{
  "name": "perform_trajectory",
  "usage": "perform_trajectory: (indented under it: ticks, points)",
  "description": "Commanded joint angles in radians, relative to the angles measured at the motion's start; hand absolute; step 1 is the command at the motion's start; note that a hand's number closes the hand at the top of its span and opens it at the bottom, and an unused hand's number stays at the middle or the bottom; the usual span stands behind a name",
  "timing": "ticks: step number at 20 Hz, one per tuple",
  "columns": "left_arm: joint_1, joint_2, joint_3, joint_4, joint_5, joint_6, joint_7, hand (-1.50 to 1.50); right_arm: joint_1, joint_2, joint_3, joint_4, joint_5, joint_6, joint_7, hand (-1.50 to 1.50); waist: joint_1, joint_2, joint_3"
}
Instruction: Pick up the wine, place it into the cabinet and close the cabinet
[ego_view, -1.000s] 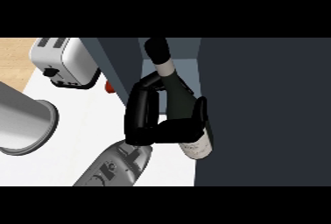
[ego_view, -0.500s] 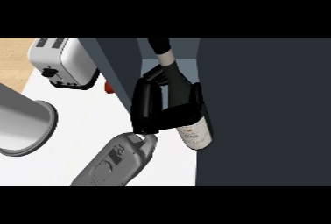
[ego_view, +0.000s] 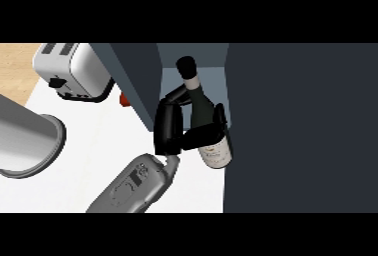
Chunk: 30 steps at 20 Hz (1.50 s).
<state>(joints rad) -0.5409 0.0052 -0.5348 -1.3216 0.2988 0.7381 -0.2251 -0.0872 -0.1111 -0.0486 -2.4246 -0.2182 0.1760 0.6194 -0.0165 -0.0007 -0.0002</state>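
Note:
The wine bottle (ego_view: 215, 151) is dark with a white label and a black capped neck. It lies tilted, with its neck pointing away into the open cabinet (ego_view: 210, 75), a pale blue-grey gap between dark panels. My left hand (ego_view: 171, 131) is shut on the bottle's body, fingers on its left side and thumb across to its right. The bottle's base end hangs over the white counter's (ego_view: 88, 145) right edge, against the broad dark cabinet panel (ego_view: 303, 125). Much of the bottle's middle is hidden by the hand. My right hand does not show.
A silver toaster (ego_view: 70, 70) stands at the back left on the counter. A small red thing (ego_view: 124, 100) peeks out beside the cabinet's left dark panel (ego_view: 136, 80). A large grey cylindrical vessel (ego_view: 26, 135) fills the left edge.
My left hand has barely moved the bottle, so its neck now reaches no deeper into the cabinet opening. The forearm has stayed about where it was.

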Motion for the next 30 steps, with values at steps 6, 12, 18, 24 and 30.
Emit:
perform_trajectory:
  ticks: [6, 12, 18, 24, 30]
  points:
    - [0.054, -0.005, 0.027, 0.103, -0.019, -0.024, -0.131, 1.50, 0.002, -0.023, -0.068, -0.130, -0.132, -0.015, 0.073, -1.50, 0.004, 0.000, 0.000]
    - [-0.065, 0.001, 0.186, 0.237, 0.035, -0.136, -0.161, 1.50, 0.017, -0.036, -0.092, -0.105, -0.152, 0.012, 0.048, -1.50, 0.002, 0.001, 0.000]
    - [-0.080, -0.005, 0.149, 0.303, 0.095, -0.079, -0.232, 1.50, 0.049, 0.025, 0.000, -0.106, -0.086, -0.003, 0.022, -1.50, 0.000, 0.001, 0.000]
    - [-0.122, 0.000, 0.244, 0.361, 0.081, -0.194, -0.169, 1.50, 0.104, 0.042, 0.025, -0.113, -0.057, 0.025, -0.032, -1.50, 0.003, 0.001, 0.000]
    - [-0.219, -0.005, 0.213, 0.483, 0.127, -0.141, -0.179, 1.50, 0.047, -0.005, -0.054, -0.107, -0.142, 0.009, 0.021, -1.50, -0.003, 0.001, 0.000]
